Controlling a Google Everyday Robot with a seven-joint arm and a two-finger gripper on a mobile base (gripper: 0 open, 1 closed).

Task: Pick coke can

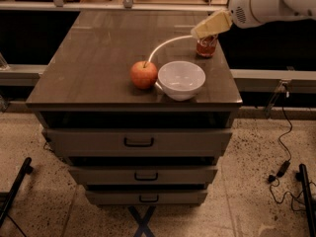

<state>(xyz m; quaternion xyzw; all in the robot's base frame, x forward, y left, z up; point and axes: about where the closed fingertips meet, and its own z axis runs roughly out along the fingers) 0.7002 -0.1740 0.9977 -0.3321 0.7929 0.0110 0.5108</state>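
Observation:
The coke can (207,47) is a small red can with white lettering, standing upright near the back right of the dark cabinet top (98,63). Its upper part is hidden behind my gripper (203,30), whose cream-coloured fingers reach in from the upper right and sit just above and in front of the can's top. The white arm (266,4) runs off the right edge.
A red-orange apple (143,74) and a white bowl (181,79) sit side by side near the front of the top. The cabinet has three drawers (138,142). A counter with clutter lies behind. Cables trail on the floor at right (281,167).

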